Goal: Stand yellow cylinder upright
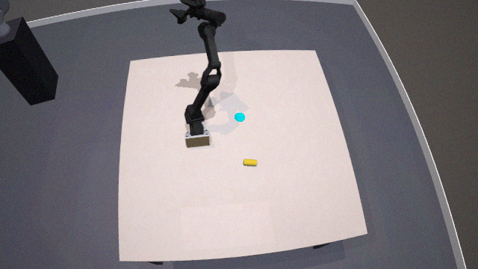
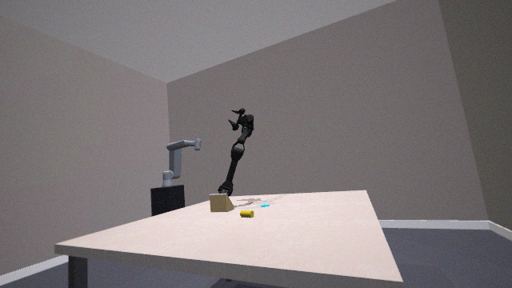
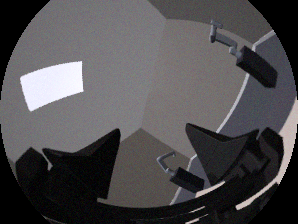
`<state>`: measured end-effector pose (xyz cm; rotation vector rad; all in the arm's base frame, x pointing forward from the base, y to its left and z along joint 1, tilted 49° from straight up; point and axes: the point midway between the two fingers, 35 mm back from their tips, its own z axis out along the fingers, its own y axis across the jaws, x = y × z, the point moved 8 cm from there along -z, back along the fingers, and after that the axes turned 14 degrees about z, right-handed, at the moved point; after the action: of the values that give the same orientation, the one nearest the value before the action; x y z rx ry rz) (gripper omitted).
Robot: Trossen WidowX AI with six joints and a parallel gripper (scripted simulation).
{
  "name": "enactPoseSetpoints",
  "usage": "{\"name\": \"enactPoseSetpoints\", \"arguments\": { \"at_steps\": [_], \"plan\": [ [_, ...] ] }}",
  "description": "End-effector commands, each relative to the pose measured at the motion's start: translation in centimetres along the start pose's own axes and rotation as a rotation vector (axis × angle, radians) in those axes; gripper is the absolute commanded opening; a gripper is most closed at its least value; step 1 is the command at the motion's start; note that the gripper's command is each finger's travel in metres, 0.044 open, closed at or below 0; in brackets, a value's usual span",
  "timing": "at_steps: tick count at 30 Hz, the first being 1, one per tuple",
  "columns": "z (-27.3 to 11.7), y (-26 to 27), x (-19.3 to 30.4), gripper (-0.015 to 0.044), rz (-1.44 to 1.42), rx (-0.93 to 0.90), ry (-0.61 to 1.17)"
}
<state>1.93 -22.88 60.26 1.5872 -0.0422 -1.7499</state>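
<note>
The yellow cylinder [image 1: 250,162] [image 2: 246,214] lies on its side on the table [image 1: 299,187] [image 2: 320,240]. The cyan circle [image 1: 240,117] [image 2: 265,206] is a flat disc on the table, apart from the cylinder and with nothing standing on it. My gripper [image 2: 230,115] [image 3: 153,129] is open and empty, raised high above the table's level and far from both. In the top view it is at the top, beyond the table's far edge. The wrist view shows both fingers spread wide, with walls behind, and neither the cylinder nor the circle.
My arm's base block [image 1: 198,141] [image 2: 220,203] stands on the table, left of the circle and cylinder. Off the table's left side is a black pedestal [image 1: 30,63] [image 2: 167,202] bearing a grey arm [image 2: 175,160]. The wrist view shows two such pedestals [image 3: 257,67] [image 3: 187,179].
</note>
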Motion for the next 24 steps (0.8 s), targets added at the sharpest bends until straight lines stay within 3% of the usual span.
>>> {"name": "enactPoseSetpoints", "arguments": {
  "at_steps": [1, 4, 14, 24],
  "plan": [
    [0.0, 0.0, 0.0, 0.0374, 0.0, -0.001, -0.003],
    [0.5, -0.4, -0.3, 0.0309, 0.004, -0.014, -0.05],
    [2.3, -5.7, -5.8, 0.0309, 0.005, 0.109, -0.217],
    [1.7, -11.5, -11.4, 0.0309, -0.003, 0.263, -0.378]
  ]
}}
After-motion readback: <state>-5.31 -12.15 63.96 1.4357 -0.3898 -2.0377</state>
